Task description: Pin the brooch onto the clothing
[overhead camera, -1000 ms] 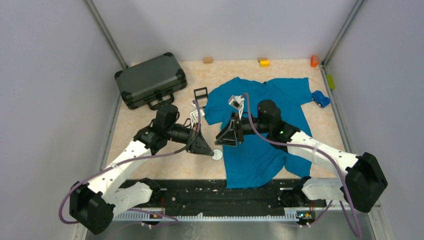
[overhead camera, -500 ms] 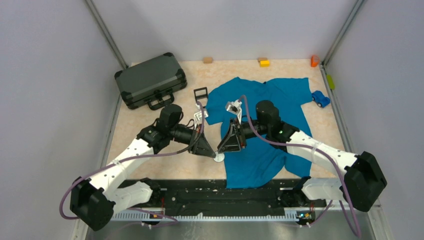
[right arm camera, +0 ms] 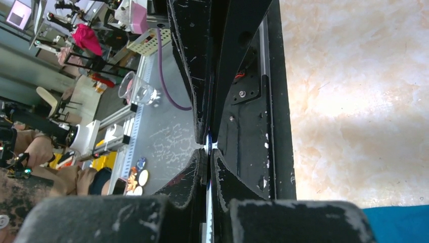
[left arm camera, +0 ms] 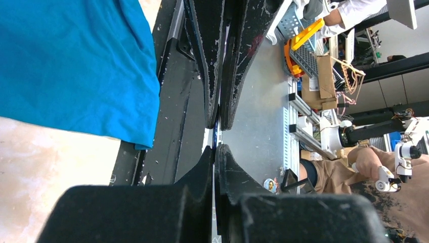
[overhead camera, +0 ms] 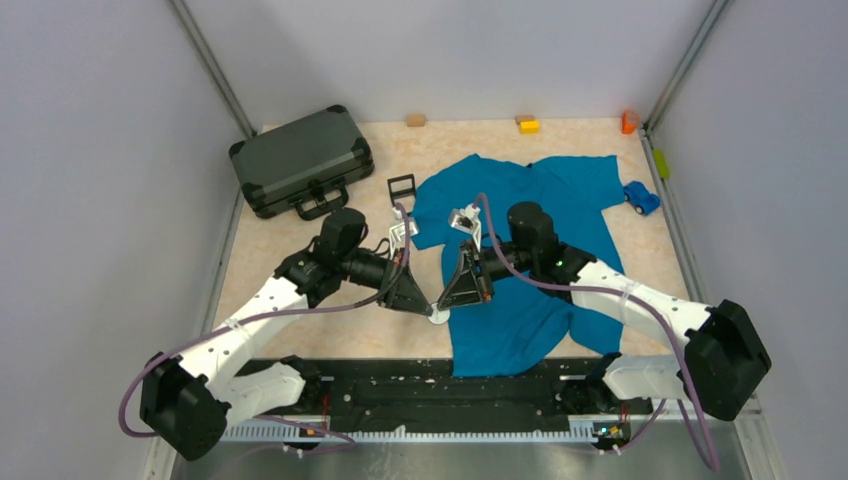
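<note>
Two hands, one brooch, just off the near left edge of the clothing.
Left hand is clamped on it edge-on, right hand pinched shut on the opposite rim, tips nose to nose, likely to take it over from the left.

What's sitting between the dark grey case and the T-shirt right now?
A small black rectangular frame, close to the T-shirt sleeve and clear of the dark grey case; otherwise bare tabletop. Only the top view shows it.
</note>
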Motion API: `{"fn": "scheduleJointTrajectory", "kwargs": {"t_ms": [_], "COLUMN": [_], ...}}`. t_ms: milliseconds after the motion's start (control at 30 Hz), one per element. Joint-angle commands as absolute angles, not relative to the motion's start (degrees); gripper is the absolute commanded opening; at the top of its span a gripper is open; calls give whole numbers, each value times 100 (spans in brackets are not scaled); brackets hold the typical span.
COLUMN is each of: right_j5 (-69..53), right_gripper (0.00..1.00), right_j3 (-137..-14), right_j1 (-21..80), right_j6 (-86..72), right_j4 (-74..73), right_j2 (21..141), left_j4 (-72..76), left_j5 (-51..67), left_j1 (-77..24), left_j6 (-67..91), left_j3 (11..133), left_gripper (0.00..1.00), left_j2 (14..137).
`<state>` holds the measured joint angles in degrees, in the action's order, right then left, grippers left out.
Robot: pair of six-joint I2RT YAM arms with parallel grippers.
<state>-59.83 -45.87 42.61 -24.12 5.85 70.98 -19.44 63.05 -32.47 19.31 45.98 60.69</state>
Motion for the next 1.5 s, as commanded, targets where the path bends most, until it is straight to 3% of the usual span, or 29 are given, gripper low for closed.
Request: {"fn": "scheduleJointTrajectory", "kwargs": {"t_ms": [0,67,133,167,300,467,667,800,1100,1267,1333,1467], "right_j5": [-6005,-5799,-5381,-5089,-3664,-2363,-1534,-1256,-1141,-1156,-1162,-1209], "right_gripper": [0,0,0,0,0,0,0,0,0,0,0,0], "right_j3": [-4715,-4703,-4631,-4535,-3957,-3079,-2856,-2842,-2939,-2986,-2988,-2982], "right_j1": [4257,4254,4245,4245,4248,4262,4373,4482,4630,4675,4684,4687], "right_j6": [-2266,-2295,-2427,-2580,-3382,-4382,-4666,-4774,-4885,-4878,-4882,-4862], "right_j4": [739,804,1092,1400,3095,6036,7399,7978,8319,8317,8306,8200], "right_j2": [7098,7060,6943,6853,6477,6303,6535,6735,7038,7083,7105,7083], "left_j4": [-1435,-1363,-1217,-1074,363,2583,4337,4995,5571,5598,5571,5512], "left_j5": [6214,5936,5376,5065,4025,3165,2805,2703,2504,2423,2482,2495], "left_j1": [-3262,-3266,-3262,-3254,-3256,-3268,-3350,-3468,-3679,-3710,-3730,-3753], "left_j6": [1963,1984,2034,2120,2967,4159,5084,5501,5717,5739,5722,5700], "left_j3": [4744,4716,4657,4615,4154,3224,2909,2905,2882,2910,2970,3014], "left_gripper": [1,35,56,62,75,76,75,57,45,28,15,3], "left_j2": [6092,6036,5852,5731,5184,4796,5008,5263,5476,5539,5597,5651]}}
